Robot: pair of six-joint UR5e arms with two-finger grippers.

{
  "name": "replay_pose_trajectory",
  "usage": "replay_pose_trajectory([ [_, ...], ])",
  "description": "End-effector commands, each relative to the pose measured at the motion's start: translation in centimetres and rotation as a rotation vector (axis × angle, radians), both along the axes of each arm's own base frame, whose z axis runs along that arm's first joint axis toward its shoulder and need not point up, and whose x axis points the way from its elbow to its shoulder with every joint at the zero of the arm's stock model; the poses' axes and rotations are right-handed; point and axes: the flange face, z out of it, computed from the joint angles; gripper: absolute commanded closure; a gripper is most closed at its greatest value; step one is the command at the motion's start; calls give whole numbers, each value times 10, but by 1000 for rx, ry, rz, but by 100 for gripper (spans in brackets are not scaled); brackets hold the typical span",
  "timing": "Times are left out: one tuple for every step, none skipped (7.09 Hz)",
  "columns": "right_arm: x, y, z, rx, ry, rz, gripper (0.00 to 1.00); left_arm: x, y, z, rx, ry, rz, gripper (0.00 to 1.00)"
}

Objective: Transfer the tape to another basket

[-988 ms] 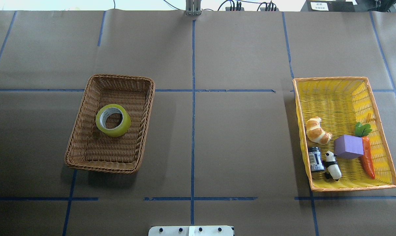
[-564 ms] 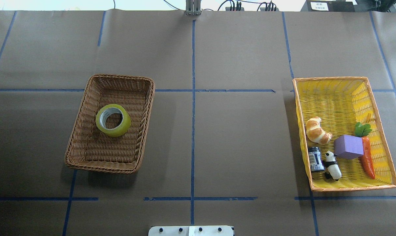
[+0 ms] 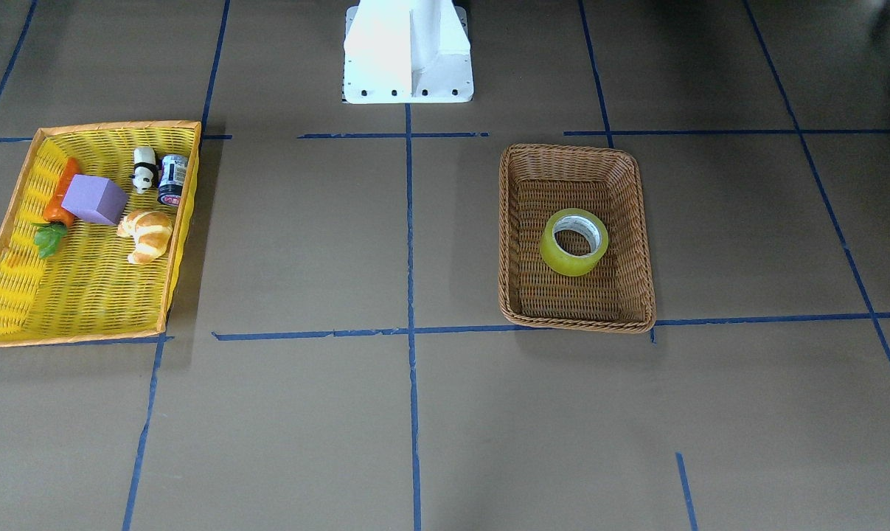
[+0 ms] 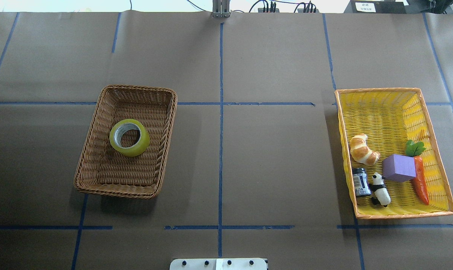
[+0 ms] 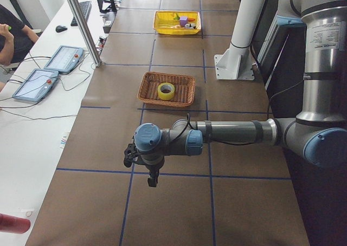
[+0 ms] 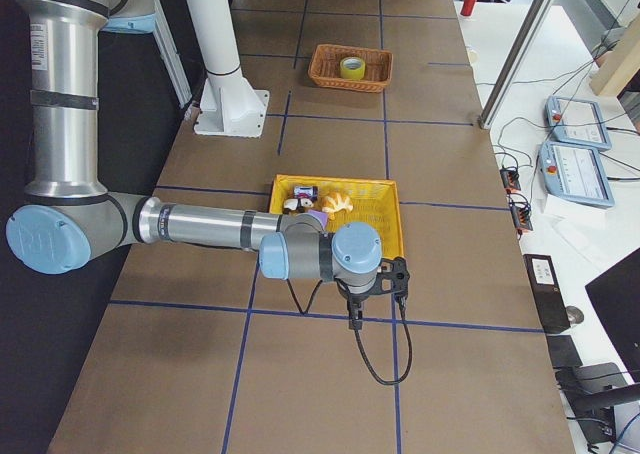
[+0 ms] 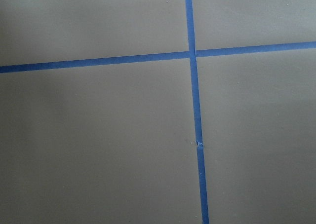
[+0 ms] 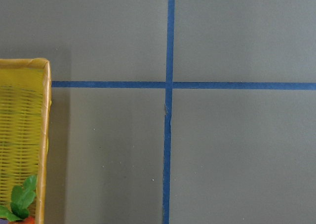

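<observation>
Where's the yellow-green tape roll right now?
Overhead view, left half: the translucent yellow-green tape roll lies flat near the middle of the brown woven wicker basket.

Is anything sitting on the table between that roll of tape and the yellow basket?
Nothing visible does: no object lies on the table between the brown basket and the yellow basket. The tape only has to rise over the brown basket's wall, and the toys crowd just one end of the yellow basket.

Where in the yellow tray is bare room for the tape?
The far half of the yellow tray, between its far rim and the croissant, is bare. The near half is crowded: purple block, carrot, can, panda.
</observation>
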Motion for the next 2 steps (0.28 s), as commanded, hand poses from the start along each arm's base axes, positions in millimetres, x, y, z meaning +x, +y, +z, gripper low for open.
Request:
replay_pose_trajectory([
  [0, 0, -3, 5, -1, 0, 0, 0, 0, 0, 0, 1, 1, 0],
  [0, -1, -4, 7, -1, 1, 0, 0, 0, 0, 0, 1, -1, 0],
])
